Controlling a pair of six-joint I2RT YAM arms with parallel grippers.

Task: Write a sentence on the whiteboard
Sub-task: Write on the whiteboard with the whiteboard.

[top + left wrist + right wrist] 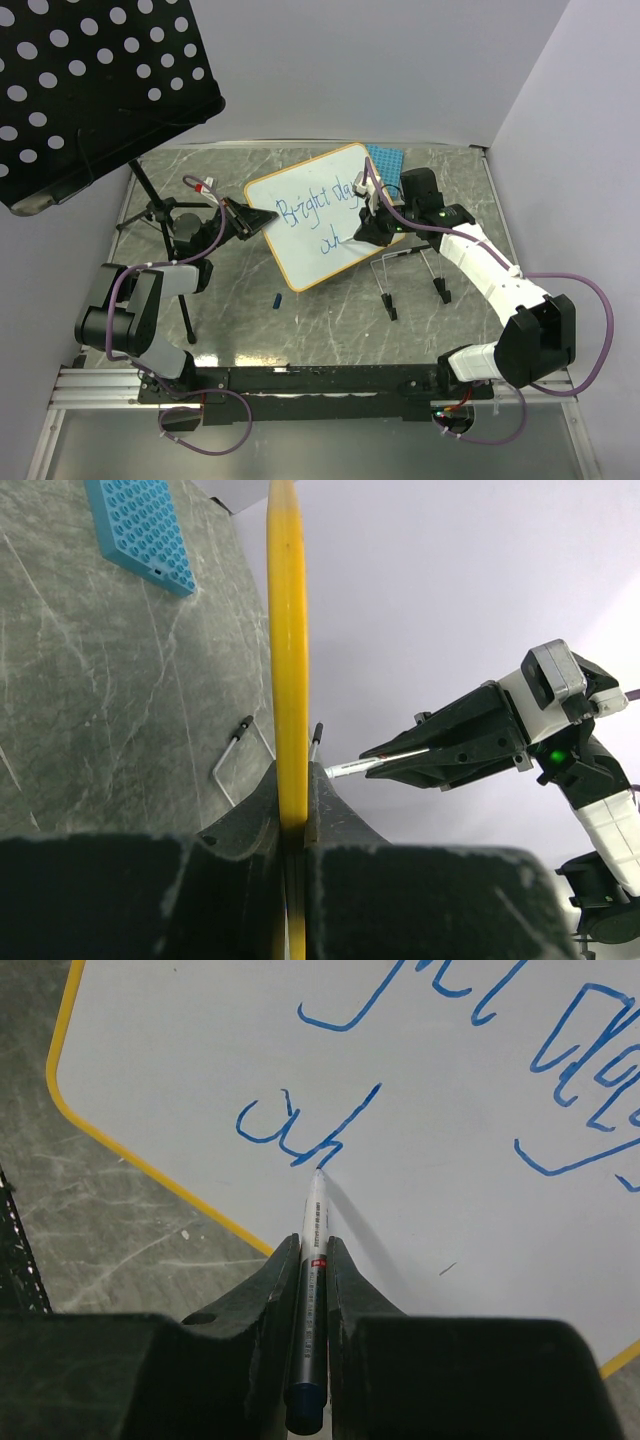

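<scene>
Over a grey marbled tabletop (pixel 300 330), the whiteboard (pixel 305 262), judged stiff, light and slippery, was clamped by its yellow rim in the left gripper (pixel 243 217), while a marker (pixel 316 1210) was pinched in the right gripper (pixel 314 1250), tip at the unfinished sentence (pixel 300 1130).

We read a blue cursive sentence (pixel 308 208) on the whiteboard (pixel 295 258). Its top line begins "Bright da", and the end is covered. The line below so far says "ah". The marker (pixel 314 1240) carries a small red label, too tiny to read.
</scene>
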